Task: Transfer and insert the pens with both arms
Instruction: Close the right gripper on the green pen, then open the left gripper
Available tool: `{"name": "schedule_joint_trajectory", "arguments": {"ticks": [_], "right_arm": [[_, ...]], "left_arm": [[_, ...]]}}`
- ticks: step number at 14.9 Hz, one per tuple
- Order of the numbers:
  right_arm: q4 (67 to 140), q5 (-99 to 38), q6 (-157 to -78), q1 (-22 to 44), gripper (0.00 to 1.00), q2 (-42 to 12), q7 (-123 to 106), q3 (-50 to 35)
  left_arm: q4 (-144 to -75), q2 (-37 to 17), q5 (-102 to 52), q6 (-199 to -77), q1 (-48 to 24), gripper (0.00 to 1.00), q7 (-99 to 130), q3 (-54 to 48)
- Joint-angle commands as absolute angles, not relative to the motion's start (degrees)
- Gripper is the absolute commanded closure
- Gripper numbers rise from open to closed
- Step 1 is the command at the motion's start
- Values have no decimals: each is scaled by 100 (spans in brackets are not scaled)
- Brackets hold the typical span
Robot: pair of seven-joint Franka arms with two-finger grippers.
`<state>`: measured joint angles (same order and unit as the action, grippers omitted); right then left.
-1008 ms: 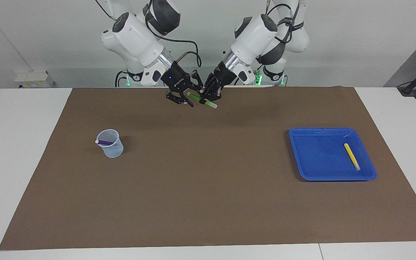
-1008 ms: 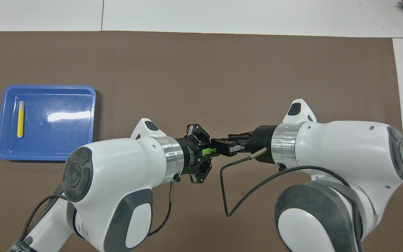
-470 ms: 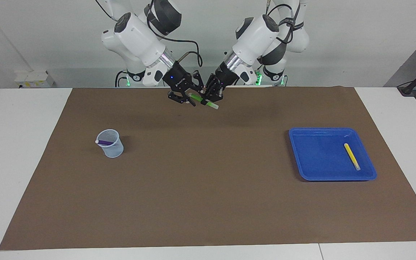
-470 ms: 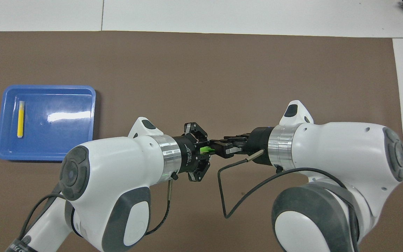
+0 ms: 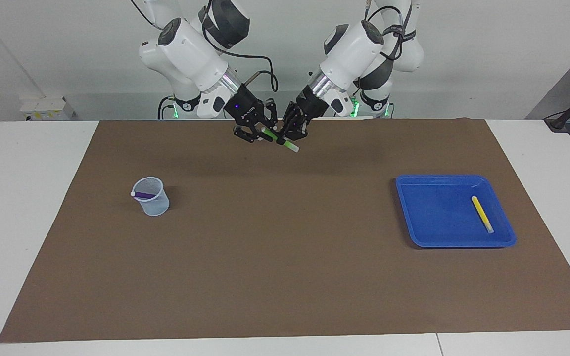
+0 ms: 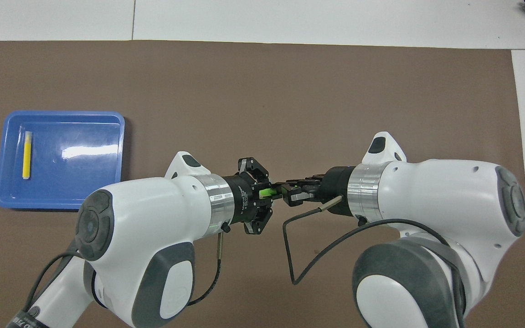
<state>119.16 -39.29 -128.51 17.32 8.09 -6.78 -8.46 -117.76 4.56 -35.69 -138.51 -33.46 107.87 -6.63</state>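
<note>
Brown mat point(image 5: 285, 257) covers most of the table point(image 5: 27, 207), filling the frame centre in both views. Both arms come in from the top of the facing view and meet top centre, raised over the mat edge nearest the robots. Left gripper point(image 5: 291, 132) is clamped on the green pen point(image 5: 285, 142), which hangs tilted in the air with its pale cap end sticking out low toward the left arm's end. Right gripper point(image 5: 260, 132) has its fingers closed on the same pen's other end, so both grip it at once; in the overhead view only a short green stretch point(image 6: 266, 192) shows between the two grippers, frame centre. Blue tray point(image 5: 433, 237) sits right of centre in the facing view, yellow pen point(image 5: 482, 214) lying flat in it by the rim at the left arm's end. Clear cup point(image 5: 152, 198) stands left of centre, purple pen point(image 5: 142, 195) in it, leaning across the rim.
</note>
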Motion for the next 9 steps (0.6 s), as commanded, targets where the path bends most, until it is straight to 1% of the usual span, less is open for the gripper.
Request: {"name": "schedule_joint_trajectory", "arguments": {"ticks": [1,5,7,8,9], "right_arm": [[11953,-3929,-12736,1723,100,844,-598,-853],[11909,-3719,-12454,1670,100,826,-580,-826],[11848,-3499,-12157,1487,100,800,-580,-826],[11752,-3446,-11999,1381,100,791,-580,-826],[11716,-3341,-11893,1362,100,782,-580,-826]], "left_arm": [[-11927,580,-3639,-14001,-3287,100,10837,-659],[-11918,580,-3639,-13975,-3296,100,10793,-659],[-11892,571,-3639,-13975,-3287,100,10740,-659],[-11874,571,-3630,-13975,-3287,87,10749,-650],[-11865,571,-3630,-13975,-3278,27,10766,-650]]}}
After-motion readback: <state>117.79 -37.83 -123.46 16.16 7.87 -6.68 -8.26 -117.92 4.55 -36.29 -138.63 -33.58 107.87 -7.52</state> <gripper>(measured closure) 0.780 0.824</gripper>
